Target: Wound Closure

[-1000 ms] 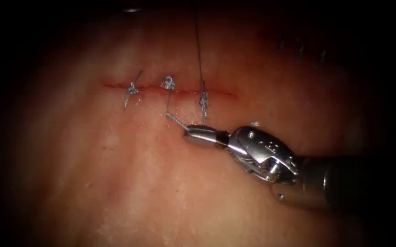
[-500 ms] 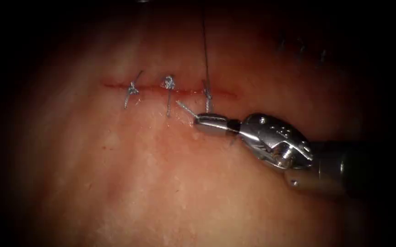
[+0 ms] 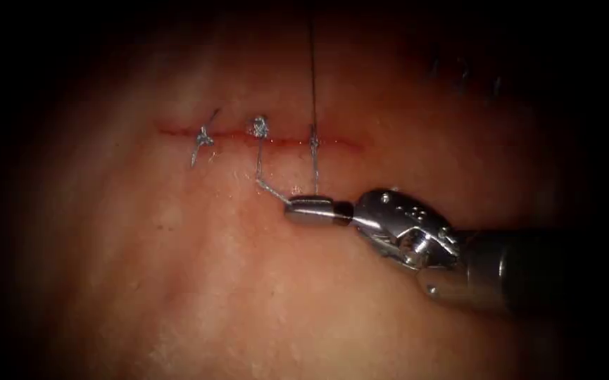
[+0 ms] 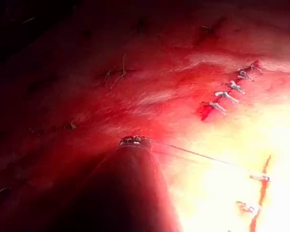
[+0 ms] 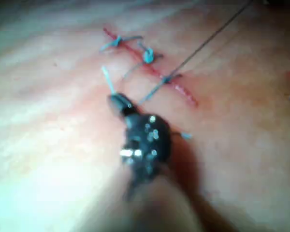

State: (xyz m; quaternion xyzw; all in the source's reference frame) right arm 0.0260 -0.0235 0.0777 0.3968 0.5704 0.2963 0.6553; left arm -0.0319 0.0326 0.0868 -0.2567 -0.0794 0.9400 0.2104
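The right tool (image 3: 303,209) lies low on the tissue (image 3: 212,281) just below the cut (image 3: 262,138), its jaws closed on the thread (image 3: 315,165) that drops from the third stitch (image 3: 313,143). A bent short end (image 3: 273,191) sticks out from its tip toward the second knot (image 3: 259,127). A long strand (image 3: 312,63) runs taut from that third stitch up and away from the cut; in the left wrist view the same strand (image 4: 198,154) leads to the left tool (image 4: 134,141), so that tool probably holds it, though its jaws are too dark to say whether they are closed. With both ends stretched in opposite directions, this looks like a knot being tightened on the third stitch. Half a second ago the right tool sat higher and nearer the cut; it has since drawn back down, lengthening the thread between stitch and jaws. Any further pull would need an even, gentle strain so the knot seats on the cut without tearing the edges. The first knot (image 3: 204,136) is tied and trimmed. The needle is nowhere that I can make out, and the right end of the cut fades into shadow.
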